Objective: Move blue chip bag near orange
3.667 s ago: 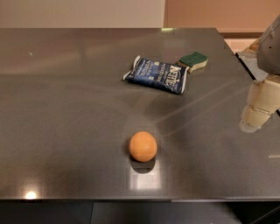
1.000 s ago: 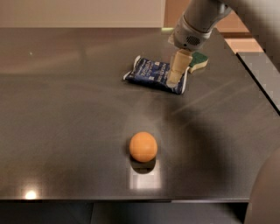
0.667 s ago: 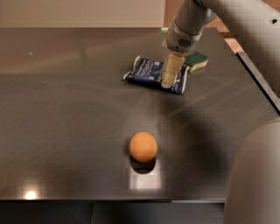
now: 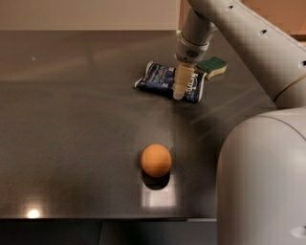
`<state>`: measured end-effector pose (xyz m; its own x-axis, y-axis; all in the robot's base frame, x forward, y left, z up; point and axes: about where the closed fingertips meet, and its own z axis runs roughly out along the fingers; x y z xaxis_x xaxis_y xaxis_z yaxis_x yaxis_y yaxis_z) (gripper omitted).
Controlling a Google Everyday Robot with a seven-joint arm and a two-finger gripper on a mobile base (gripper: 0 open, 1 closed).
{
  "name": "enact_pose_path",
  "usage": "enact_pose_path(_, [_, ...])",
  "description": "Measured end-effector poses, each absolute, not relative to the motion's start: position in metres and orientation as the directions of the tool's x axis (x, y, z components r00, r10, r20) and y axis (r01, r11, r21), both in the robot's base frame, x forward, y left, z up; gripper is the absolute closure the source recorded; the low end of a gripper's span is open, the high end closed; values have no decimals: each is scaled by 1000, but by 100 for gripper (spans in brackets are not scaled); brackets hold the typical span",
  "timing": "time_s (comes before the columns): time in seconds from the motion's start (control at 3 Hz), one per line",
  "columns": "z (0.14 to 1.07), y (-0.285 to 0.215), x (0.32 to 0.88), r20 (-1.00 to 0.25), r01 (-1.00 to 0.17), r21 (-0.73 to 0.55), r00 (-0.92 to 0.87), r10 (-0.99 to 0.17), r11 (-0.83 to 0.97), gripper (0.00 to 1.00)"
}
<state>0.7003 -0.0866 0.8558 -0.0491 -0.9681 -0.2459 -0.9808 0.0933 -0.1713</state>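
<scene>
1. Cream-coloured gripper (image 4: pixel 178 94), upper centre-right of frame, pointing down with its tip over the right half of the blue chip bag (image 4: pixel 160 78). Seen as one pale column from this angle; it is spread, not pinching the bag; cannot tell whether it touches it.
2. Blue chip bag lies flat on the table, upper centre. Navy with white lettering and pale crimped ends, long axis running left to right with a slight tilt.
3. Green-and-yellow sponge (image 4: pixel 213 65) sits just beside the bag's upper right corner, green face up.
4. Orange (image 4: pixel 156 160) is at lower centre, well apart from the bag and straight down-frame from it. It stands alone, with a dark reflection under it.
5. Arm (image 4: pixel 239 33), light grey, runs from the gripper up and to the right, then down the right edge. A large rounded grey body part (image 4: pixel 263 182) fills the lower right corner.
6. Table (image 4: pixel 71 119): dark grey, smooth and glossy, with faint streaked reflections. Small bright light glint (image 4: pixel 33 213) near the lower left edge.
7. Room: pale wall (image 4: pixel 86 14) along the top left, and a warm brown panel (image 4: pixel 282 14) at upper right behind the arm.
</scene>
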Motion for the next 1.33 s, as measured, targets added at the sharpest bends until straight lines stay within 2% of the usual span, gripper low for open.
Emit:
enact_pose_path(0.33, [842, -90, 710, -214, -983, -151, -74, -974, 108, 0])
enact_pose_path(0.67, [834, -94, 718, -181, -982, -139, -102, -978, 128, 16])
enact_pose_path(1.33, [840, -96, 717, -181, -982, -131, -114, -977, 139, 63])
